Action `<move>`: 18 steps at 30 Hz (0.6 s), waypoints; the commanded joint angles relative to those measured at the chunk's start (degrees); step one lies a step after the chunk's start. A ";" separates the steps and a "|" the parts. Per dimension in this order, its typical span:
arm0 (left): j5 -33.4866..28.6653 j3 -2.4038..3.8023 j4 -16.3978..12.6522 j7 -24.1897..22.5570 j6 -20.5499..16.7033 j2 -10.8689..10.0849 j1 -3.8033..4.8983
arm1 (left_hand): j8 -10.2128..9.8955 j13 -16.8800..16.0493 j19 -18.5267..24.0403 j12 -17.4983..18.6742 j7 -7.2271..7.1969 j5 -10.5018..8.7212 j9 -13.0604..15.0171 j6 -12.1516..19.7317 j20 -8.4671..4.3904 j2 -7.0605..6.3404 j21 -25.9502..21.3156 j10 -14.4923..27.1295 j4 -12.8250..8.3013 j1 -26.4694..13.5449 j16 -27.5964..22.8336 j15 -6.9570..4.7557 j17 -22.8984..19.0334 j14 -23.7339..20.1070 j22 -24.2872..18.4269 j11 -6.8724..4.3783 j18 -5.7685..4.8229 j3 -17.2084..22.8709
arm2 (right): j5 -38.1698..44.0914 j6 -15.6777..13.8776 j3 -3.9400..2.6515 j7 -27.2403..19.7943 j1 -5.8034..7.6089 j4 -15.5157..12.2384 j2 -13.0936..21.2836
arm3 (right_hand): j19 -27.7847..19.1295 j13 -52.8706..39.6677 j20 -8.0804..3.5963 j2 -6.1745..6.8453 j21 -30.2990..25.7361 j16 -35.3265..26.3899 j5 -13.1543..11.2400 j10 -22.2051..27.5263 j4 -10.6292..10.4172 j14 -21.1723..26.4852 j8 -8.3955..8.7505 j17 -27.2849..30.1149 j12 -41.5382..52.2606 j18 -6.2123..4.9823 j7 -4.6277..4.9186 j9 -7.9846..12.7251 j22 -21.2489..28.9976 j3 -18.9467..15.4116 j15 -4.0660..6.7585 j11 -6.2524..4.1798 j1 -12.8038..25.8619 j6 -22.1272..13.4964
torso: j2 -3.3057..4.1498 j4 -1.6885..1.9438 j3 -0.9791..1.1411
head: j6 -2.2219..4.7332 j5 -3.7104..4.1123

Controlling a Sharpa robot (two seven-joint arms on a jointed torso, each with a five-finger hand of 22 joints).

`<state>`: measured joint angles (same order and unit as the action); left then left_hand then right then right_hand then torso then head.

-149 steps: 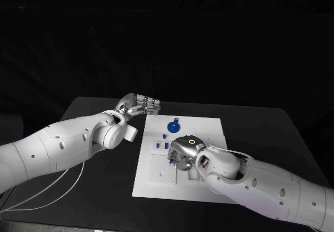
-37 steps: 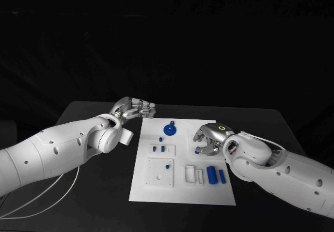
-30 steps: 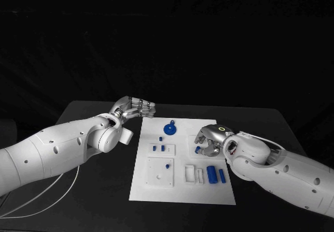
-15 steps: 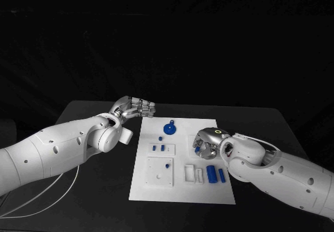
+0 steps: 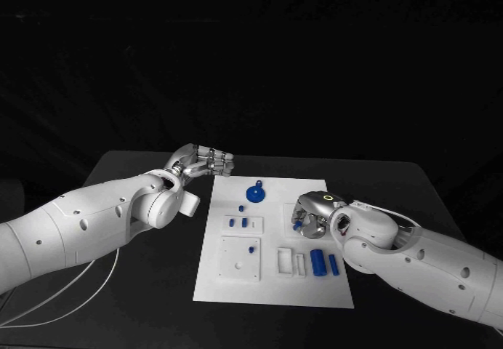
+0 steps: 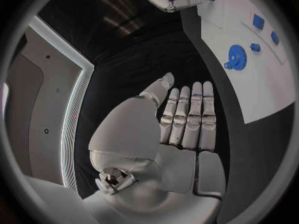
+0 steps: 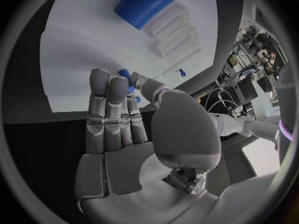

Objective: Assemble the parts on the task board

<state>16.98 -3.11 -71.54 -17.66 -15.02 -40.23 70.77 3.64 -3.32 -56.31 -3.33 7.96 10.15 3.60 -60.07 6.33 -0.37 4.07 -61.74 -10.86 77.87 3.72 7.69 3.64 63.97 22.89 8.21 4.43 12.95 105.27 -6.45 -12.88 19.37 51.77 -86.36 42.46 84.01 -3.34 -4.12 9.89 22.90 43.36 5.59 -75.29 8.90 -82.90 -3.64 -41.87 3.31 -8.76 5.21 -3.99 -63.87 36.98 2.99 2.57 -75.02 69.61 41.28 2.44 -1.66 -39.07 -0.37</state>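
The white task board [image 5: 272, 287] lies in the middle of the black table. My right hand [image 5: 311, 212] hovers low over the board's right middle, where its thumb and a fingertip [image 7: 118, 84] pinch a small blue peg [image 5: 298, 226] [image 7: 125, 74]. A blue gear [image 5: 256, 193] [image 6: 236, 57] lies at the board's far end. Small blue pieces [image 5: 244, 220] sit left of the hand. A white block [image 5: 237, 263] carries a blue peg [image 5: 254, 249]. Two blue cylinders [image 5: 318, 259] lie beside white holders [image 5: 285, 260]. My left hand [image 5: 206, 161] [image 6: 184, 127] stays off the board's far left corner, fingers straight, holding nothing.
Bare black table [image 5: 137, 291] runs along both sides of the board. A thin white cable [image 5: 63, 291] trails under my left arm at the table's near left. My right forearm [image 5: 419, 265] crosses the right edge of the board.
Five seconds ago my right hand was over the white block at the board's near middle; it now sits further back and right at the small peg. The left hand is still.
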 commanded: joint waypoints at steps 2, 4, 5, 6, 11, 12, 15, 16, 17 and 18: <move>-0.29 0.05 -0.08 -0.30 0.75 0.12 0.06 | 0.03 0.01 -0.30 -0.01 0.41 0.07 -0.06 0.12 0.19 0.39 0.17 0.36 0.43 -0.20 -0.23 -0.06 0.02 -0.21 -0.04 0.12 0.45 0.02 | 2.09 -1.34 0.15 1.51 -0.25 0.11 -0.20 | 1.55 -0.33 -0.55 -1.19 0.82 0.17 0.85 -2.56 1.91 -0.08 -0.04 -0.18 0.20 0.22 -0.16 -0.09 -1.17 1.80 0.51 -0.86 -0.47 1.16 | -0.02 0.04 0.01 | -0.01 0.03; -0.29 0.05 -0.09 -0.26 0.76 0.11 0.06 | 0.03 0.01 -0.30 -0.01 0.41 0.07 -0.06 0.12 0.19 0.39 0.17 0.36 0.43 -0.20 -0.23 -0.06 0.02 -0.21 -0.04 0.12 0.45 0.02 | 2.37 -1.79 0.17 1.57 -0.30 0.15 -0.27 | 1.46 -0.37 -0.62 -1.54 0.98 0.12 0.01 -3.21 2.23 -0.07 -0.09 -0.21 0.21 0.25 -0.38 -0.17 -1.51 2.14 0.63 -1.06 -0.35 1.84 | -0.02 0.05 0.02 | -0.03 0.02; -0.29 0.05 -0.09 -0.25 0.76 0.11 0.06 | 0.03 0.01 -0.30 -0.01 0.41 0.07 -0.06 0.12 0.19 0.39 0.17 0.36 0.43 -0.20 -0.23 -0.06 0.02 -0.21 -0.04 0.12 0.45 0.02 | 2.49 -2.10 0.18 1.56 -0.34 0.14 -0.31 | 1.43 -0.37 -0.67 -1.70 1.08 0.11 -0.49 -3.45 2.37 -0.11 -0.05 -0.24 0.19 0.29 -0.45 -0.18 -1.70 2.36 0.68 -1.13 -0.22 2.09 | -0.01 0.05 0.02 | -0.05 0.01; -0.29 0.05 -0.08 -0.23 0.77 0.10 0.06 | 0.02 0.00 -0.30 -0.01 0.41 0.08 -0.06 0.13 0.20 0.47 0.16 0.37 0.51 -0.23 -0.24 -0.06 0.02 -0.23 -0.10 0.12 0.45 0.04 | 2.63 -2.50 0.19 1.52 -0.38 0.11 -0.35 | 1.41 -0.37 -0.72 -1.80 1.19 0.10 -0.84 -3.57 2.51 -0.13 -0.03 -0.27 0.20 0.33 -0.48 -0.17 -1.87 2.54 0.72 -1.17 -0.12 2.22 | 0.00 0.04 0.02 | -0.04 0.00; -0.29 0.05 -0.07 -0.21 0.82 0.12 0.06 | 0.02 0.00 -0.30 -0.01 0.41 0.08 -0.06 0.13 0.20 0.47 0.16 0.37 0.51 -0.23 -0.24 -0.06 0.02 -0.23 -0.10 0.12 0.45 0.04 | 3.07 -3.94 0.21 1.35 -0.51 -0.21 -0.37 | 1.50 -0.39 -0.98 -1.93 1.61 0.06 -1.19 -4.13 3.04 -0.18 -0.02 -0.50 0.20 0.56 -0.66 -0.18 -2.72 3.18 0.93 -1.35 0.42 2.83 | 0.00 0.01 0.03 | 0.04 -0.06; -0.29 0.05 -0.06 -0.21 0.83 0.12 0.06 | 0.02 0.00 -0.30 -0.01 0.41 0.08 -0.06 0.13 0.20 0.47 0.16 0.37 0.51 -0.23 -0.24 -0.06 0.02 -0.23 -0.10 0.12 0.45 0.04 | 3.15 -4.22 0.21 1.31 -0.52 -0.35 -0.34 | 1.57 -0.39 -1.03 -1.92 1.87 0.07 -1.16 -4.20 3.15 -0.22 -0.03 -0.56 0.21 0.65 -0.69 -0.18 -2.98 3.27 1.00 -1.38 0.51 2.95 | 0.00 0.01 0.02 | 0.05 -0.09; -0.29 0.05 0.03 -0.20 0.86 0.13 0.06 | 0.02 0.00 -0.30 -0.01 0.41 0.08 -0.06 0.13 0.20 0.47 0.16 0.37 0.51 -0.23 -0.24 -0.06 0.02 -0.23 -0.10 0.12 0.45 0.04 | 3.28 -4.78 0.03 1.21 -0.55 -1.12 -0.05 | 1.62 -0.38 -1.09 -1.89 1.93 0.10 -1.24 -4.32 3.24 -0.24 -0.03 -0.64 0.21 0.68 -0.75 -0.17 -3.19 3.29 1.03 -1.42 0.55 3.09 | -0.01 0.01 0.12 | 0.02 -0.25; -0.29 0.05 0.06 -0.21 0.86 0.14 0.06 | 0.02 0.00 -0.30 -0.01 0.41 0.08 -0.06 0.13 0.20 0.47 0.16 0.37 0.51 -0.23 -0.24 -0.06 0.02 -0.23 -0.10 0.12 0.45 0.04 | 3.23 -4.84 -0.17 1.18 -0.56 -1.41 0.06 | 1.64 -0.38 -1.10 -1.87 1.98 0.11 -1.29 -4.34 3.26 -0.24 -0.05 -0.67 0.20 0.69 -0.76 -0.18 -3.29 3.28 1.04 -1.43 0.58 3.19 | -0.02 0.00 0.11 | 0.02 -0.26; -0.29 0.05 0.10 -0.21 0.86 0.14 0.06 | 0.02 0.00 -0.30 -0.01 0.41 0.08 -0.06 0.13 0.20 0.47 0.16 0.37 0.51 -0.23 -0.24 -0.06 0.02 -0.23 -0.10 0.12 0.45 0.04 | 3.09 -4.83 -0.42 1.16 -0.56 -1.76 0.19 | 1.64 -0.38 -1.10 -1.87 1.98 0.11 -1.29 -4.34 3.26 -0.24 -0.05 -0.67 0.20 0.69 -0.76 -0.18 -3.29 3.28 1.04 -1.43 0.58 3.19 | -0.04 0.01 0.08 | 0.02 -0.26; -0.29 0.05 0.15 -0.22 0.85 0.14 0.06 | 0.02 0.00 -0.30 -0.01 0.41 0.08 -0.06 0.13 0.20 0.47 0.16 0.37 0.51 -0.23 -0.24 -0.06 0.02 -0.23 -0.10 0.12 0.45 0.04 | 2.88 -4.71 -0.73 1.15 -0.56 -2.17 0.36 | 1.66 -0.38 -1.11 -1.87 2.06 0.12 -1.34 -4.37 3.29 -0.24 -0.06 -0.70 0.20 0.70 -0.79 -0.18 -3.37 3.29 1.05 -1.44 0.57 3.27 | -0.05 0.00 0.05 | 0.04 -0.26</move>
<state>16.98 -3.12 -71.37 -17.56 -14.92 -40.22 70.77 3.64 -3.32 -56.31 -3.32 7.96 10.15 3.60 -60.07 6.34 -0.37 4.07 -61.74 -10.71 77.87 3.72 7.69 3.65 63.97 22.85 8.21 4.43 13.11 107.34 -9.89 -13.42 20.56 51.17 -87.92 42.75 84.05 -3.42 -4.92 8.41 24.71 43.36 4.43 -75.79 12.19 -83.08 -3.29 -42.49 3.22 -7.35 4.47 -4.13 -67.16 39.93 3.57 3.05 -74.52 72.47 41.26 2.46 -1.59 -39.03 -0.58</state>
